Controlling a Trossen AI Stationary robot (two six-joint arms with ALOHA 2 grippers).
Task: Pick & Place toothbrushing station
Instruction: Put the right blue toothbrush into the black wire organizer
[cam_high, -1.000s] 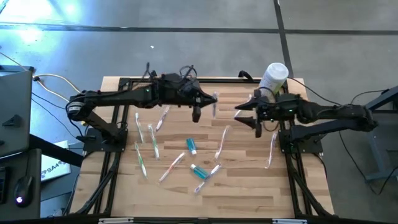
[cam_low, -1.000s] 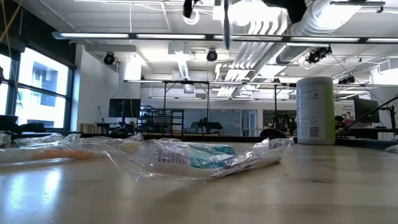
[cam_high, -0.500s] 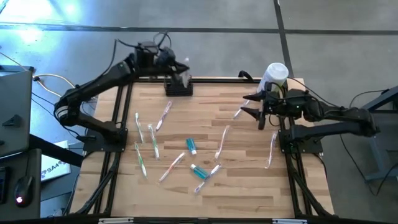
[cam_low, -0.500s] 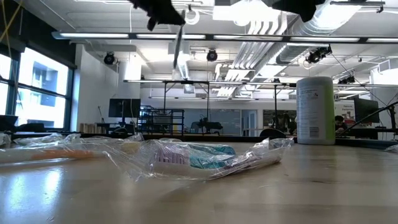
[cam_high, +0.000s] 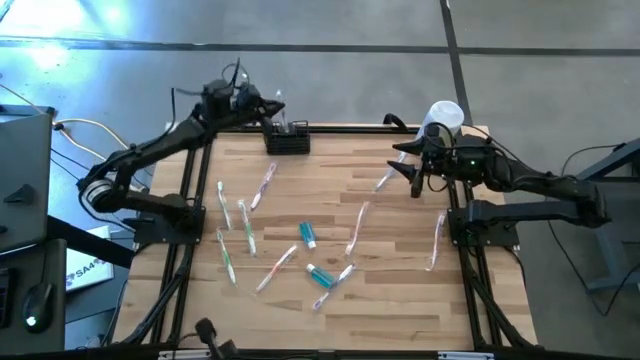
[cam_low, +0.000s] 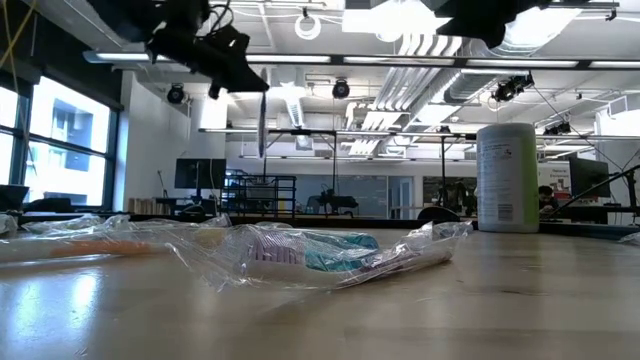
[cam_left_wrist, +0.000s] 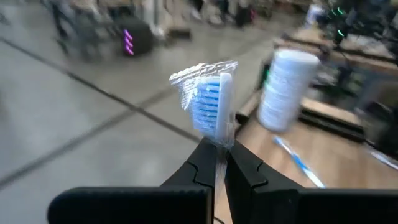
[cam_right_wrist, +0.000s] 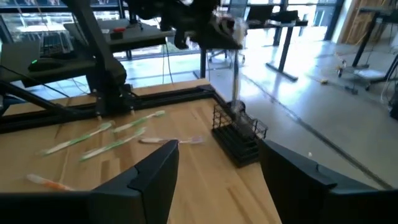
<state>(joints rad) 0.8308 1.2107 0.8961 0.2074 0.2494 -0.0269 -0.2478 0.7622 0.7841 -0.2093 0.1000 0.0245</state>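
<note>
Left gripper (cam_high: 268, 108) now withdrawn slightly toward far-left edge, clamped on wrapped toothbrush (cam_left_wrist: 211, 102) above toothbrushing station (cam_high: 288, 140) at far table edge; insertion pending. Right gripper (cam_high: 412, 172) spread, empty, beside white container (cam_high: 441, 122).

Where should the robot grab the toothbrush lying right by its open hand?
Probably mid-handle, coming straight down. The wrapped toothbrush lies flat on the table, long and thin, so fingers should close across its narrow width. The open right gripper hovers beside it; the left gripper already holds another brush.

toothbrushing station (cam_high: 288, 140); black wire rack; upright; table's far edge
</note>
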